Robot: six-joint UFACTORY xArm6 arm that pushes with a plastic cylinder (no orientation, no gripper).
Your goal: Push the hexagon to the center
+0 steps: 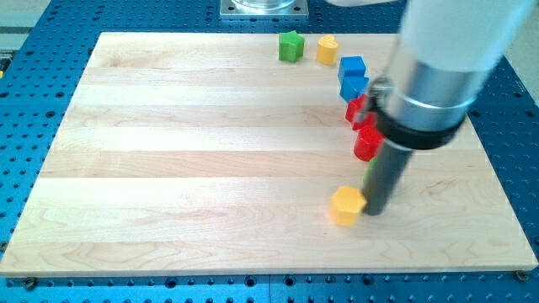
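A yellow hexagon block point(347, 205) sits on the wooden tabletop point(168, 168), just to the view's left of my tip point(376, 210) and touching it or very nearly so; the shadow at the contact makes the exact gap impossible to read. The end effector is a plain dark rod with nothing to open or close and it holds nothing; its lower end meets the board on the hexagon's right flank.

The job looks partly done at best. The hexagon lies toward the view's bottom and right of the board's middle, so a push to the view's left and upward remains. With my tip on the block's right side, a leftward shove appears available, but the upward share would likely call for a contact lower on the block.

Above my tip, partly hidden behind the arm's grey collar, stand two red blocks point(365, 133) whose shapes cannot be made out, and a sliver of green shows beside the rod. Further toward the view's top sit two separate blue blocks point(352, 76), one just above the other. Well off toward the top, left of the rod, rest a green star-like block point(290, 46) and a yellow block point(327, 50). None of these lies between the hexagon and the centre; that path reads open.
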